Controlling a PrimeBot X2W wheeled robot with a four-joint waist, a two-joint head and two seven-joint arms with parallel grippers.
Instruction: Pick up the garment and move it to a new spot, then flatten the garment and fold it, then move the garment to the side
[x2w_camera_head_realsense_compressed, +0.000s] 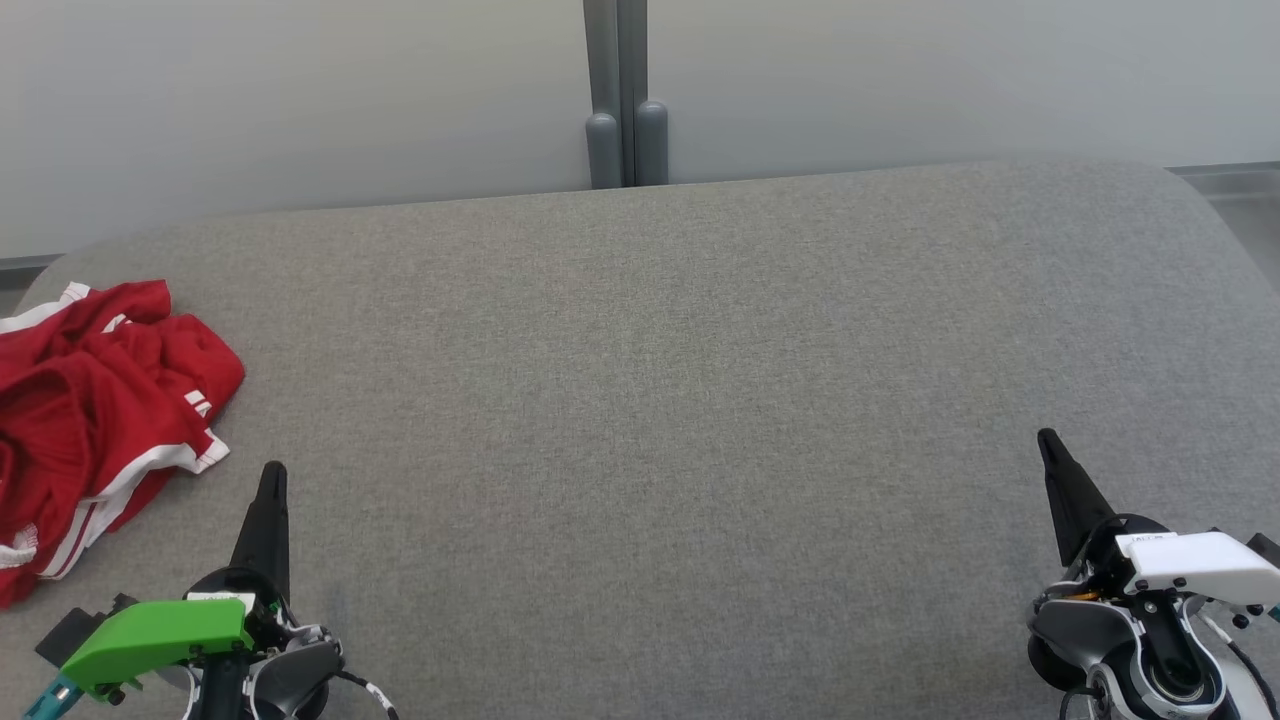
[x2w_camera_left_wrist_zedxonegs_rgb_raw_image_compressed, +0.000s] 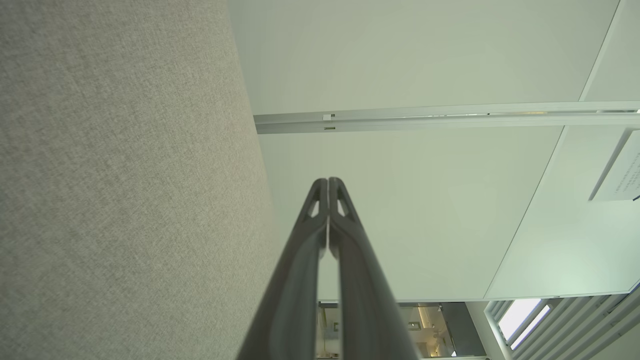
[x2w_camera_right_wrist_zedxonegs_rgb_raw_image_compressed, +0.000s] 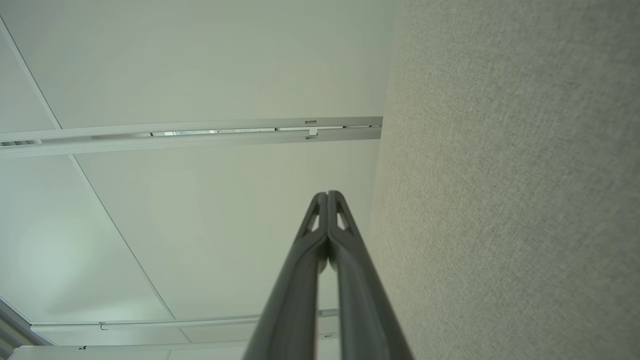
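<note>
Dark left fingers (x2w_camera_head_realsense_compressed: 268, 530) closed, right fingers (x2w_camera_head_realsense_compressed: 1070, 500) closed, pointing forward

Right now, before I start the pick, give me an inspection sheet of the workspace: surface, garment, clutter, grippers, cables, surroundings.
Surface: grey fabric top, rounded far corners, looks smooth.
Job's things: red garment with white stripes, crumpled at the top's left edge, partly cut off by the head view's frame.
Clutter: nothing seen.
Grippers: left gripper shut, empty, close to the garment but apart from it; right gripper shut, empty, over the right side.
Cables: thin wrist cable by the left gripper's base, clear of the garment.
Surroundings: pale wall and grey post behind the far edge.
</note>
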